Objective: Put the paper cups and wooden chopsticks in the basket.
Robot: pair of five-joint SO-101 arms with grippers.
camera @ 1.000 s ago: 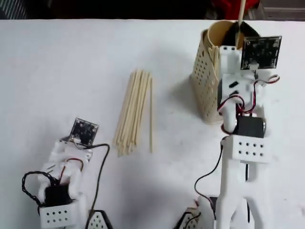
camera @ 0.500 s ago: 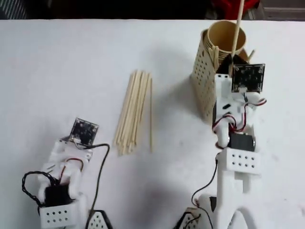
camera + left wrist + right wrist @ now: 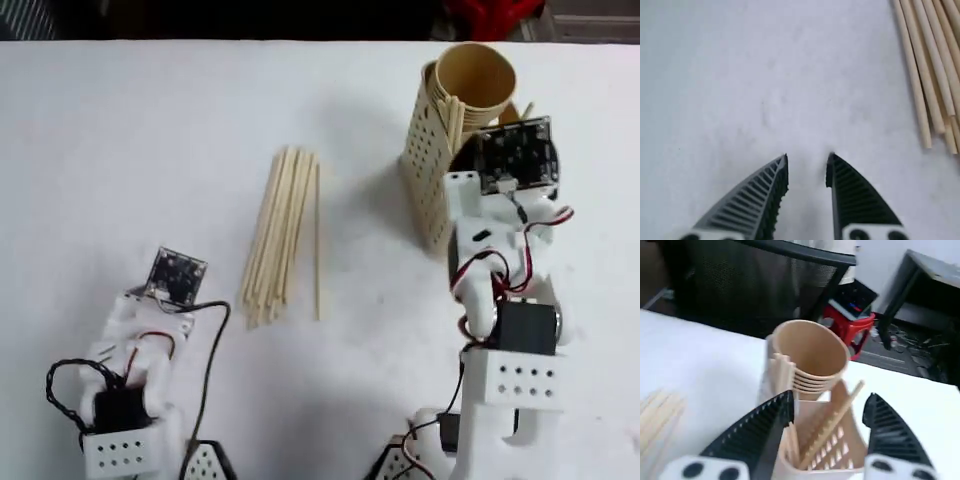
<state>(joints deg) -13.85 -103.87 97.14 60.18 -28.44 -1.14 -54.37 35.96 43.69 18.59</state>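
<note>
**Right arm backs off the basket, stick's been let go**

So the right arm has slid back toward its own base compared with a second ago. The single chopstick that was poking straight up over the basket back then now leans at a slant inside it, with nothing gripping it. The right gripper hangs just above the basket's rim with its fingers spread wide and nothing between them.

The paper cups sit nested in a stack at the far end of the basket, mouth up. A few more sticks stand against the basket wall right next to them, I think, but how many is hard to make out.

The left arm hasn't budged. The left gripper hovers low over bare white table, its fingers a little apart and holding nothing. The pile of chopsticks lies flat on the table between the two arms, well apart from the basket, its near ends close to the left gripper.
</note>
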